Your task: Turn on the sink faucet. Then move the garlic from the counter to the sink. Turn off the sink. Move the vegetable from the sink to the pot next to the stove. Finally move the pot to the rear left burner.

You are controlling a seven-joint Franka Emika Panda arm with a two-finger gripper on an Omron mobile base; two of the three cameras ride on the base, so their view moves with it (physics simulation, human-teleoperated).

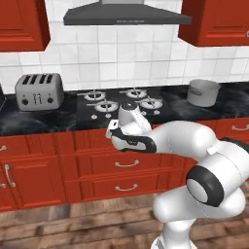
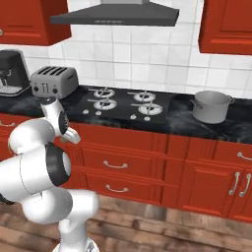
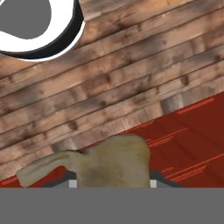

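My gripper [image 3: 113, 183] is shut on the garlic [image 3: 114, 161], a tan-brown bulb with a papery tail that fills the gap between the fingers, and it points down at the wooden floor. From the base cameras, the hand [image 1: 115, 129] hangs folded in front of the red drawers below the stove [image 1: 121, 111], off the counter [image 1: 44, 120]. The grey pot [image 1: 203, 92] stands on the counter to the right of the stove [image 2: 129, 112], seen from the other side as the pot [image 2: 211, 107]. The rear left burner [image 1: 92, 96] is bare.
A silver toaster [image 1: 39, 91] sits on the counter left of the stove, and a black coffee machine [image 2: 11, 73] stands further left. A grey range hood [image 1: 126, 17] hangs above the burners. Red drawer fronts [image 1: 126, 165] lie close behind the hand.
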